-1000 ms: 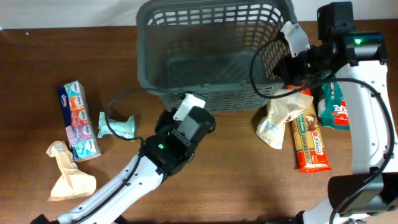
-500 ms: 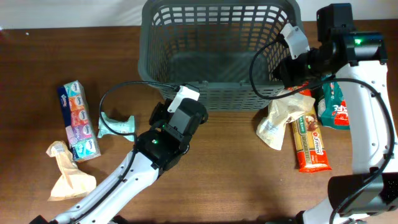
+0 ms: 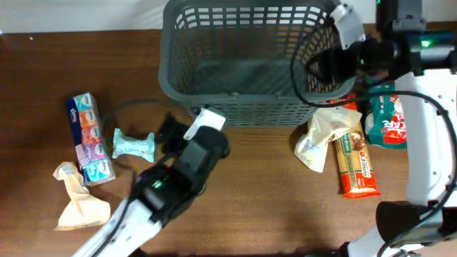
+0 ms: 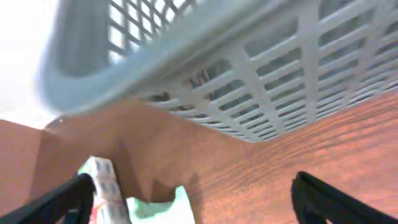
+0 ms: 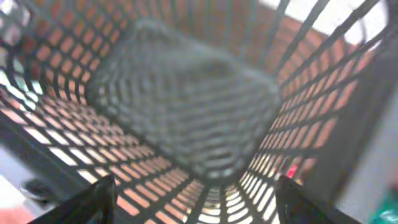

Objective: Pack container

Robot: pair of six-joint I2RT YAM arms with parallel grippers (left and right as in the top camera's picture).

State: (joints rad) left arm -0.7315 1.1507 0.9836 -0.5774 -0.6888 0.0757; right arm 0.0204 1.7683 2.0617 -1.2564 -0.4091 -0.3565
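Container of dark grey lattice stands at the far middle of the tabletop. Right jaws hang over its right end, spread wide and gripping nothing. Left jaws, also wide and bare, are raised high near its front wall, facing a teal packet beside a tissue pack. Just right of the container lie a white pouch, a pasta packet and a green packet.

There is one big grey basket on one brown table. Six packs lie on the table. Two are crumpled: the left tan bag and the right tan bag. There is one colourful tissue pack, one small teal pack, one long red pack and one green and red pack. There are two robot arms, the left arm and the right arm.
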